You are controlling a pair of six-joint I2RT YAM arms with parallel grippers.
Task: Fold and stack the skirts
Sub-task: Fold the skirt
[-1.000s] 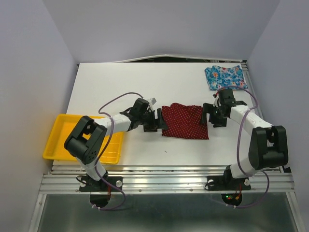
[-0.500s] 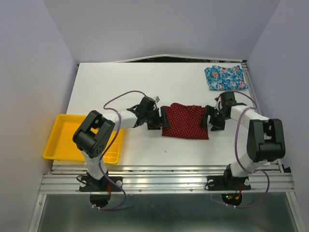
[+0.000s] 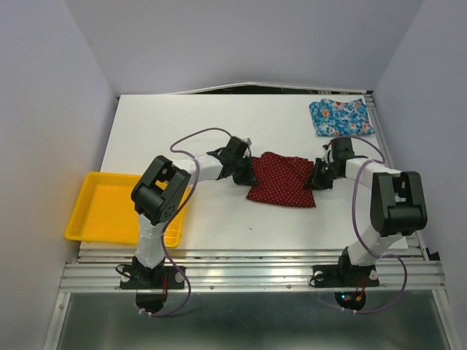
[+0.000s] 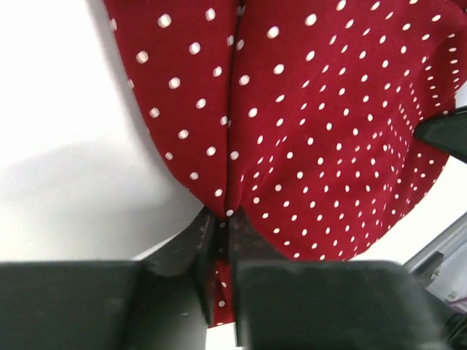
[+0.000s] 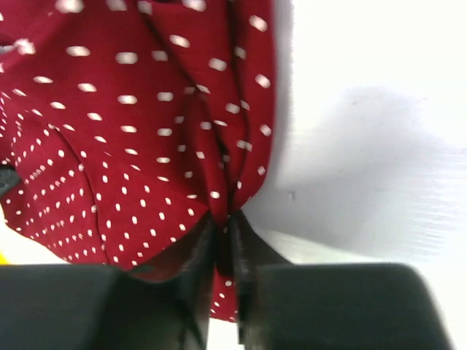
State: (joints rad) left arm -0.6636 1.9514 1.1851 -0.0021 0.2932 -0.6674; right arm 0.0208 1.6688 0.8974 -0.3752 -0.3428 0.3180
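Observation:
The dark red dotted skirt lies near the table's middle. My left gripper is shut on its left edge, and the red cloth bunches into a pleat between the fingers. My right gripper is shut on the skirt's right edge, where the red fabric is pinched between the fingers. The blue floral skirt lies folded at the far right corner, away from both grippers.
A yellow tray sits at the table's near left edge, beside the left arm's base. The table's back edge and right rail run close to the blue skirt.
Both grippers have moved inward onto the red skirt's side edges and closed on the cloth. The skirt's edges are now bunched where they are pinched.

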